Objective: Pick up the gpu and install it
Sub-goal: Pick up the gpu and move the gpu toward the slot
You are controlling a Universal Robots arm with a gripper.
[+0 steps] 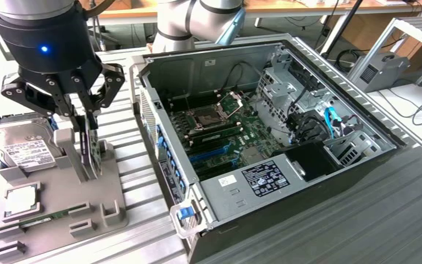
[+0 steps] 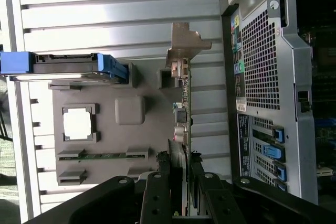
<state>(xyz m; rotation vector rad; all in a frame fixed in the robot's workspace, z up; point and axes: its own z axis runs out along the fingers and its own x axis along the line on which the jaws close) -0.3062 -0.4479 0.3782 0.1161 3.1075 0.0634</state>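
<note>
One gripper (image 2: pixel 180 170) is clamped on the gpu (image 2: pixel 184 115), a finger against each face; the card is held on edge in the air above the grey tray (image 1: pixel 112 212) on the bench (image 1: pixel 145 242), just beside the open case (image 1: pixel 306 214); a hard drive (image 1: pixel 20 146) rests at the tray's far corner.

Matt grey, probably plastic holder (image 2: pixel 131 111), ribbed bare-metal table (image 2: pixel 105 19), shiny metal bracket (image 2: pixel 186 43) on the gpu (image 2: pixel 185 114).
</note>
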